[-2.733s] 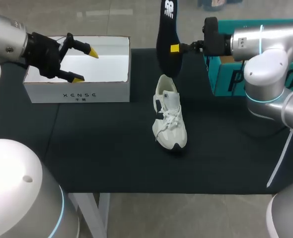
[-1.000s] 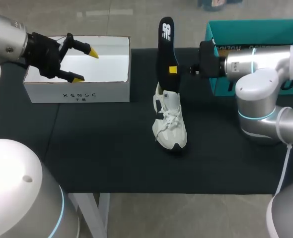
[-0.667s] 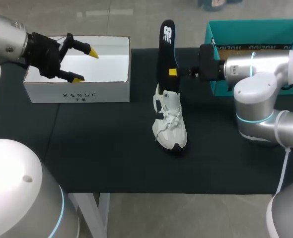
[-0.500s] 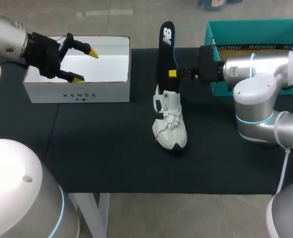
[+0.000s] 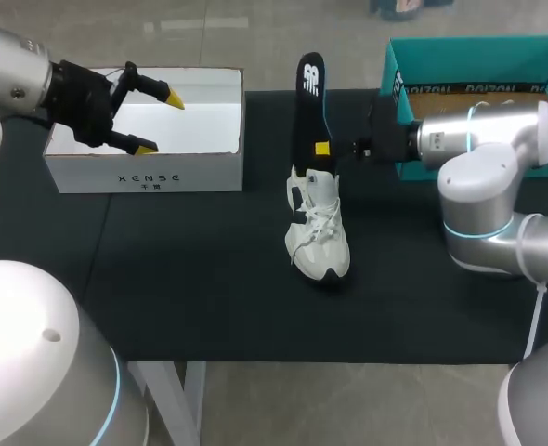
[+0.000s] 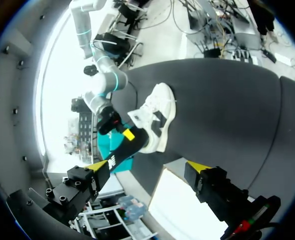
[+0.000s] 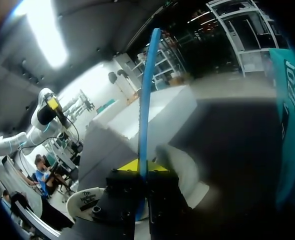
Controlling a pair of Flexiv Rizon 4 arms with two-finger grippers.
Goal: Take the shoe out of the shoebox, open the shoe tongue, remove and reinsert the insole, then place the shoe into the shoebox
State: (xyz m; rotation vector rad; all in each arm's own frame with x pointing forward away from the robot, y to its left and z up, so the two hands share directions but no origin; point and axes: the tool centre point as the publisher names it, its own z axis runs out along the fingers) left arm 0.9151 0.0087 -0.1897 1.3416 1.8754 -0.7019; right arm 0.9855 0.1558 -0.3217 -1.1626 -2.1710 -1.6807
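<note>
A white sneaker (image 5: 317, 226) stands on the black table, toe toward the front edge. My right gripper (image 5: 322, 149) is shut on a black insole (image 5: 307, 107) with a blue edge, held upright with its lower end at the shoe's heel opening. In the right wrist view the insole (image 7: 146, 95) rises edge-on from between the fingers, the shoe (image 7: 183, 167) just beyond them. My left gripper (image 5: 158, 119) hangs open over the white shoebox (image 5: 149, 130) with nothing between its fingers. From the left wrist, the shoe (image 6: 155, 116) and insole (image 6: 122, 150) lie far ahead.
A teal box (image 5: 478, 70) stands at the back right, behind my right arm. The white shoebox's inside is bare. Black tabletop (image 5: 190, 269) stretches between the boxes and toward the front edge.
My right arm has lowered the insole from high above the shoe until its lower end meets the heel opening. The left arm and the shoe have not moved.
</note>
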